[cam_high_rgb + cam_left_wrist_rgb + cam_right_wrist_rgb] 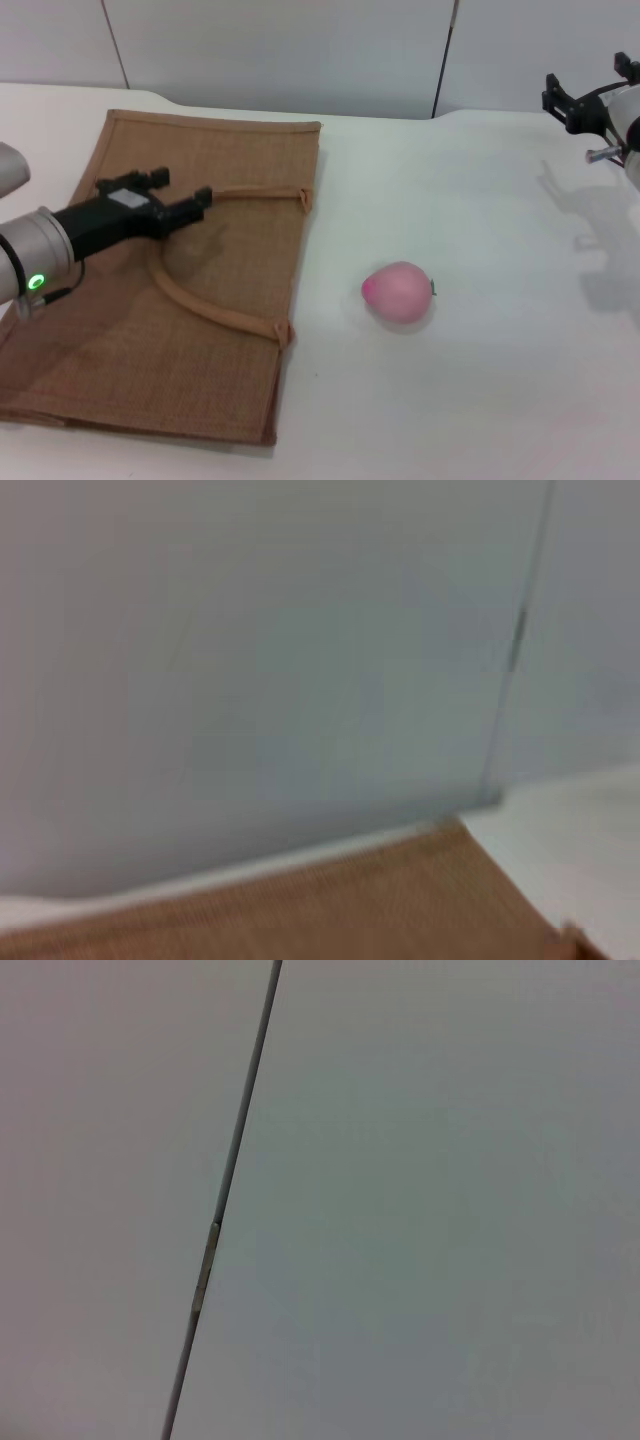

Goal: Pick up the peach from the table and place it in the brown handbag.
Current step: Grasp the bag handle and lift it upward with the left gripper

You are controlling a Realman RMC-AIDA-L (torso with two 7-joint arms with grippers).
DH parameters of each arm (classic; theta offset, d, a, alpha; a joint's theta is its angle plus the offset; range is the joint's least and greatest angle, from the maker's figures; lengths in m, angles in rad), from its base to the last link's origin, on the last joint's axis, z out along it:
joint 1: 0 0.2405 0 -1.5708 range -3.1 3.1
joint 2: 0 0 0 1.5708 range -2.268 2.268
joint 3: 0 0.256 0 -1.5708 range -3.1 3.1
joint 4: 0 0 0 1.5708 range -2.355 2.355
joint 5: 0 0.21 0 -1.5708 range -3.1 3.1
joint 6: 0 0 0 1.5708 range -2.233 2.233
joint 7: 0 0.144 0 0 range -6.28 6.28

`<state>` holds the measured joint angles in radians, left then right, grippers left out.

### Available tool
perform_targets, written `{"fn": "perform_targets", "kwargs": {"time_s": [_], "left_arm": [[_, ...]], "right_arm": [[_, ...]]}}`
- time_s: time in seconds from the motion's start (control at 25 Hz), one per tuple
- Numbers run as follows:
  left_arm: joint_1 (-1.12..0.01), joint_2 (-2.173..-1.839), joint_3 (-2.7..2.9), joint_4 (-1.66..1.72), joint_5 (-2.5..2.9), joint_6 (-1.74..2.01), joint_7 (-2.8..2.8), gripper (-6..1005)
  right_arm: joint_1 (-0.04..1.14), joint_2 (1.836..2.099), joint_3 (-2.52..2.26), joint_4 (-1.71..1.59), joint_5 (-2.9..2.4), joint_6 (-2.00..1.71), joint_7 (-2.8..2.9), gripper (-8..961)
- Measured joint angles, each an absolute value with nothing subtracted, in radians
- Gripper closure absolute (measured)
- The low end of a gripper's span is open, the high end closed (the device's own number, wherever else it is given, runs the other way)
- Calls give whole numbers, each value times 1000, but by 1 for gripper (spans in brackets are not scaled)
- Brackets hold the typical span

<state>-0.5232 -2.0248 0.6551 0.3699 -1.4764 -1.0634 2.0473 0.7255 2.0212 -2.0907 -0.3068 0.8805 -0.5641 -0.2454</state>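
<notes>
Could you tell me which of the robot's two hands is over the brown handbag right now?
The left hand is above the brown handbag; the right hand is at the table's far right edge.

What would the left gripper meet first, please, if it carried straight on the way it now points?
Probably the upper loop handle of the brown handbag: the left gripper hangs over the bag, aimed toward that strap. Its height above the bag is unclear, so it might pass over it.
</notes>
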Motion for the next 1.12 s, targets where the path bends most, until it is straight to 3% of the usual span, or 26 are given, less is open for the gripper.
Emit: {"fn": "perform_targets", "kwargs": {"time_s": [0.52,1.12], "left_arm": [[-496,-2024,652,559,-1245,-1073,1844,247],[-564,-2023,652,593,-1001,-1060,1738,260]], "right_arm": [[726,2021,-2089,-312,880,-541,-245,61],[726,2022,-2089,-316,880,-540,-245,61]]}}
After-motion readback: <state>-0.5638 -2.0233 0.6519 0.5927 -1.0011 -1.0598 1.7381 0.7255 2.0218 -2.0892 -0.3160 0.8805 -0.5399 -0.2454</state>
